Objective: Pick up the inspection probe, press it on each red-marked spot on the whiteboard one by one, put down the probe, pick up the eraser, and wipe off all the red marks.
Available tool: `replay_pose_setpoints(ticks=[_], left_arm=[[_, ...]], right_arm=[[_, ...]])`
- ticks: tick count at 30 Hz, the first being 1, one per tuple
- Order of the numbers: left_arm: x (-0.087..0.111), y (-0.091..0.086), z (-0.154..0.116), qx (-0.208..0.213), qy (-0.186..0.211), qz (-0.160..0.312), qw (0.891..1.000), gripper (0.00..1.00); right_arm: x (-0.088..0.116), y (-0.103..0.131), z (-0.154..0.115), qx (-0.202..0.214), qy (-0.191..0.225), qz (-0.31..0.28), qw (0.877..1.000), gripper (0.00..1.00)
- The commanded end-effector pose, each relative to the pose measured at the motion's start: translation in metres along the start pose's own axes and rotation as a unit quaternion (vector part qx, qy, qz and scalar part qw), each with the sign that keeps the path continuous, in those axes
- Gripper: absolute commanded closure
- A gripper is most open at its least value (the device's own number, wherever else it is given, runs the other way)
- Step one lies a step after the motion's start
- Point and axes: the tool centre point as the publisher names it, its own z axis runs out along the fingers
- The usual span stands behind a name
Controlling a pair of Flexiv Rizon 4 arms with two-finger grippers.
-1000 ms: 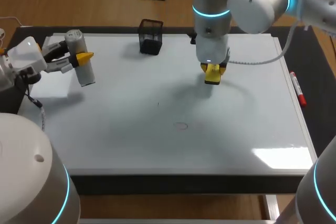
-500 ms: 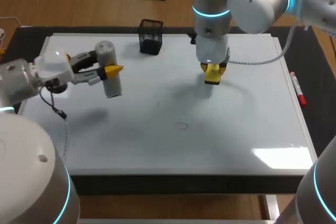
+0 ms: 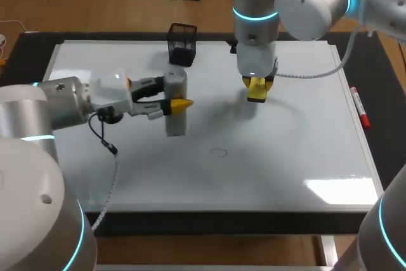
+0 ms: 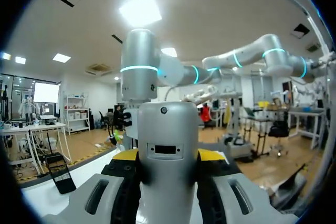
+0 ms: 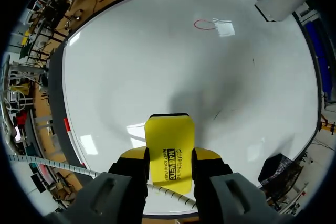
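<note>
Bright overhead light, glare on whiteboard (image 3: 330, 188)

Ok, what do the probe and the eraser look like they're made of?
The probe: smooth matte grey casing with soft highlights, likely plastic, possibly painted metal. The eraser: smooth yellow printed shell, probably plastic; its wiping face is hidden.

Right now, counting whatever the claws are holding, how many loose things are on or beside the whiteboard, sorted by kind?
inspection probe: 1, held in the left claw
eraser: 1, held in the right claw
mesh cup: 1
marker pen: 1
Total: 4
</note>
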Motion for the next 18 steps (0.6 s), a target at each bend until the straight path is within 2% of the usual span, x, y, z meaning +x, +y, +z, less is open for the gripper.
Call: replay_pose_setpoints(ticks=[1,5,14,18], left_arm=[[0.008,0.017,0.027,0.007,0.016,-0.011,1.0,1.0],[0.019,0.024,0.037,0.025,0.039,-0.025,0.999,1.0],[0.04,0.032,0.053,0.037,0.095,0.0,0.995,1.0],[0.046,0.036,0.059,0.043,0.106,0.0,0.993,1.0]], right_arm=[[0.0,-0.001,-0.001,0.001,0.001,-0.001,1.0,1.0],[0.0,-0.001,-0.001,0.001,0.001,-0.001,1.0,1.0],[0.0,-0.001,-0.001,0.001,0.001,-0.001,1.0,1.0],[0.0,-0.001,-0.001,0.001,0.001,-0.001,1.0,1.0]])
